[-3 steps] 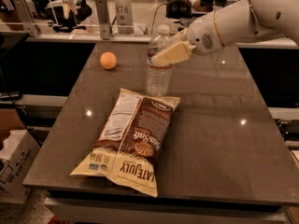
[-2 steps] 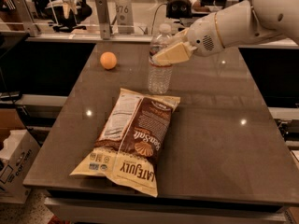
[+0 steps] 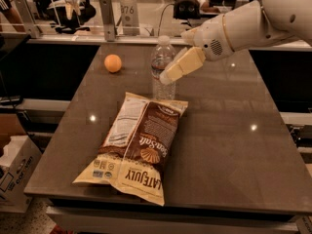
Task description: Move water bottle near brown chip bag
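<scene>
The water bottle (image 3: 161,57), clear with a white cap, stands upright on the dark table (image 3: 234,145). Its base is right behind the top edge of the brown chip bag (image 3: 141,143). The bag lies flat in the table's middle with its "LATE JULY" end toward the front edge. My gripper (image 3: 166,76) reaches in from the upper right on a white arm (image 3: 248,26). It is open beside the bottle at about mid height, on its right side. The cream fingers (image 3: 186,62) hide part of the bottle's body.
An orange ball (image 3: 113,63) lies on the table's far left. A counter with stands and equipment (image 3: 122,9) runs behind the table. A cardboard box (image 3: 12,177) sits on the floor at the left. Bare tabletop stretches right of the bag.
My gripper has opened wide beside the bottle. The bottle now stands a little lower, close behind the bag's top edge. The bag and the orange ball have not moved.
</scene>
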`<state>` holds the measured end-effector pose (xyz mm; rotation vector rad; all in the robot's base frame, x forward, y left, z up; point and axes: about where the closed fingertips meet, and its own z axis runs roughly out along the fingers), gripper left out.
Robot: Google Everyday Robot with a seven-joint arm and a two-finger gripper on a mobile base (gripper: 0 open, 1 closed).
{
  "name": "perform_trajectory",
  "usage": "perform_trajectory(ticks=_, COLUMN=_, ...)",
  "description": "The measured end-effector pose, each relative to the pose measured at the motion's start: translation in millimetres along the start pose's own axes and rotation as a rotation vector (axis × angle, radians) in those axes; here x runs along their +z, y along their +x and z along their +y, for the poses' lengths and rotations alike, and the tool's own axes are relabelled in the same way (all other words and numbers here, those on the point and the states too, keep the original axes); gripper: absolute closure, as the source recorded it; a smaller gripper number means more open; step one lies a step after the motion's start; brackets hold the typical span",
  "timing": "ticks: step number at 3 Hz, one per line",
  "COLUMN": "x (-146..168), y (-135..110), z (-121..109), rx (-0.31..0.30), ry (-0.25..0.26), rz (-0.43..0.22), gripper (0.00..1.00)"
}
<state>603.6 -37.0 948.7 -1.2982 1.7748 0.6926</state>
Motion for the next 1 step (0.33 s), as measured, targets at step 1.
perform_trajectory(ticks=1, x=0.1, y=0.0, z=0.0, rx=0.0, ry=0.0, rz=0.0, gripper=0.0)
